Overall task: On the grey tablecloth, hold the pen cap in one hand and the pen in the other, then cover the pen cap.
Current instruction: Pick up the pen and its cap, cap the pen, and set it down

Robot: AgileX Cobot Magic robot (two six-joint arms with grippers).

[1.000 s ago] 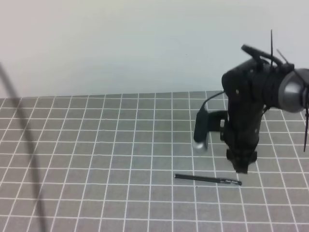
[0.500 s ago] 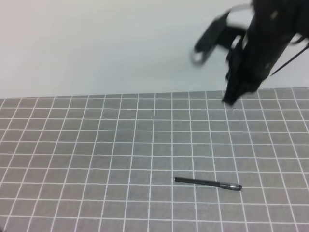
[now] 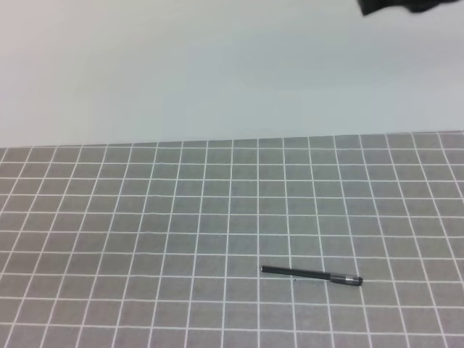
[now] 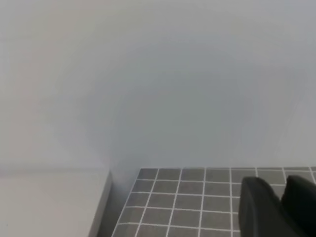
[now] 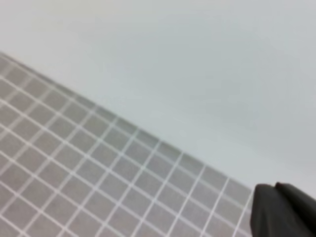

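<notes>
One slim black pen (image 3: 310,274), its silvery end capped by the look of it, lies alone on the grey white-gridded tablecloth (image 3: 145,217). Right gripper (image 5: 279,210) is closed, empty; left gripper (image 4: 280,202) narrow (contents unclear). Capping looks done.

Legible text: none that I can read from any of my three views.

Pen (image 3: 311,275): lying on the grey tablecloth (image 3: 145,239); no print or brand marking shows on its barrel at this sharpness.

Grey tablecloth: thin white grid lines only; I find no numbers, letters or signs on it, neither beside the pen nor elsewhere.

Left wrist and right wrist views: plain pale background above the tablecloth, with no labels that I can make out.
</notes>
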